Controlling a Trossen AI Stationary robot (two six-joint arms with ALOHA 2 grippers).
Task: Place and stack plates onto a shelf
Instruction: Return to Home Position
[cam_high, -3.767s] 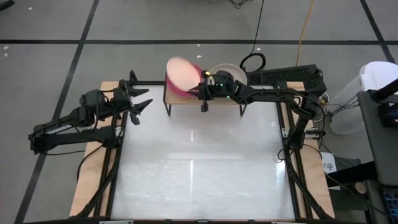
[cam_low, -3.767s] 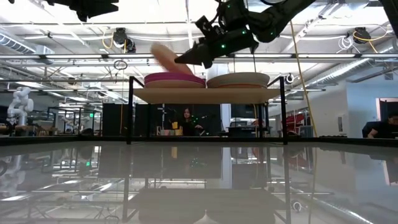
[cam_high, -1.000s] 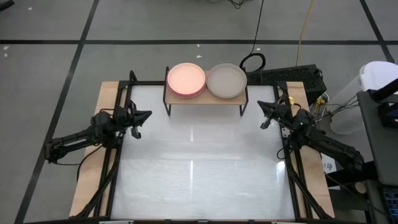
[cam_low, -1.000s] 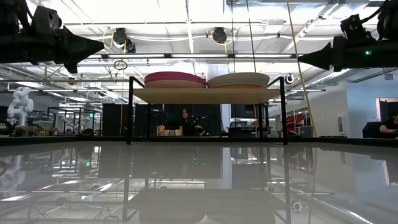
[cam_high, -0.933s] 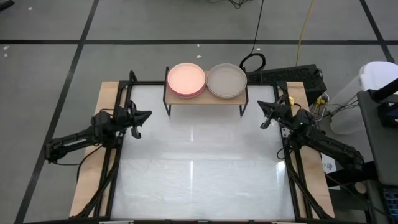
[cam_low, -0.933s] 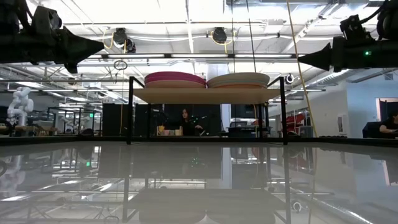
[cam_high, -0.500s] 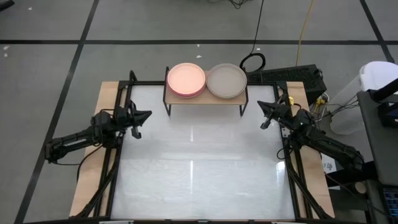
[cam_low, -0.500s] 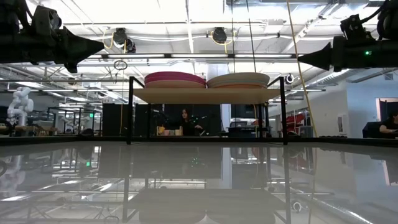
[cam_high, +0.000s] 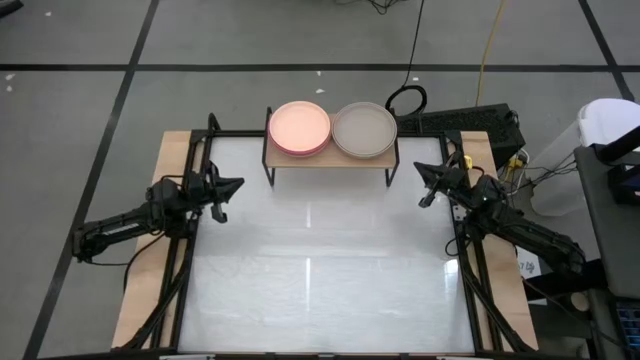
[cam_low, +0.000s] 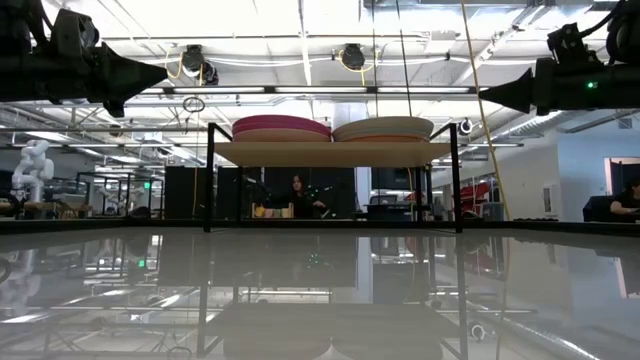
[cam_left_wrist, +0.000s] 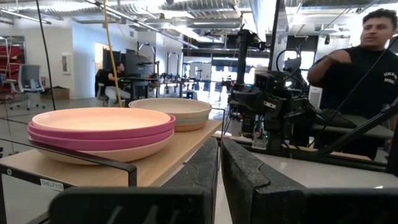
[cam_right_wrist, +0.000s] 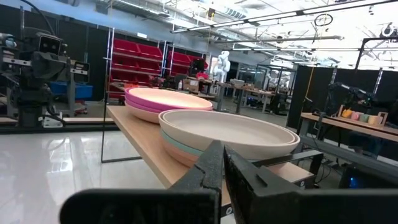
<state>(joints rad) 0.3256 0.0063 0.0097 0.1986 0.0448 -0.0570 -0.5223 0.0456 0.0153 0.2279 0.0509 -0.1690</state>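
Two stacks of plates rest on the wooden shelf (cam_high: 330, 158) at the table's far edge. The left stack (cam_high: 299, 127) has a peach plate on top with magenta below (cam_left_wrist: 102, 127). The right stack (cam_high: 364, 129) has a beige plate on top (cam_right_wrist: 227, 134). My left gripper (cam_high: 236, 184) hovers shut at the table's left edge, pointing right, with nothing in it. My right gripper (cam_high: 420, 169) hovers shut at the right edge, pointing left, also with nothing in it. Both grippers stay clear of the shelf.
The white table top (cam_high: 320, 270) lies bare between the arms, inside a black frame. A person (cam_left_wrist: 360, 56) is behind the table's right side in the left wrist view. Cables and a keyboard (cam_high: 470, 122) lie beyond the far right corner.
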